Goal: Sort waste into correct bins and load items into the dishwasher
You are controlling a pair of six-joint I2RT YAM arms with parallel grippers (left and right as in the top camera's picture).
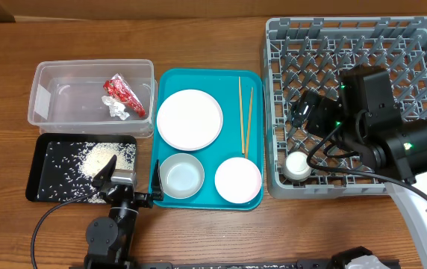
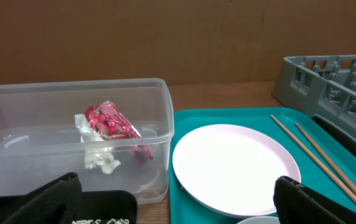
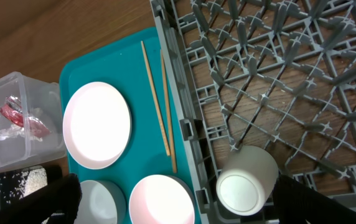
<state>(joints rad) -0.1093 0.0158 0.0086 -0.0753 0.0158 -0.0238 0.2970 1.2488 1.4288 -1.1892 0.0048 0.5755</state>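
The right arm [image 1: 378,127] hides much of the dish rack's [image 1: 303,45] right half. The right gripper [image 3: 178,190] has its fingers wide apart above the white cup [image 1: 298,166], which sits in the rack's near left corner. The left gripper [image 1: 129,183], also spread, covers the near right corner of the black tray [image 1: 36,190] and some rice grains [image 1: 101,155]. The red wrapper [image 1: 124,96] lies in the clear tub [image 1: 90,66], its print too small to read. The plate [image 1: 189,119], grey bowl [image 1: 181,176], pink bowl [image 1: 238,179] and chopsticks [image 1: 245,112] lie on the teal tray [image 1: 230,97].

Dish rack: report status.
Left claw, right claw open. White cup in dish rack; plate, pink bowl, grey bowl, chopsticks on teal tray. Right arm over rack.
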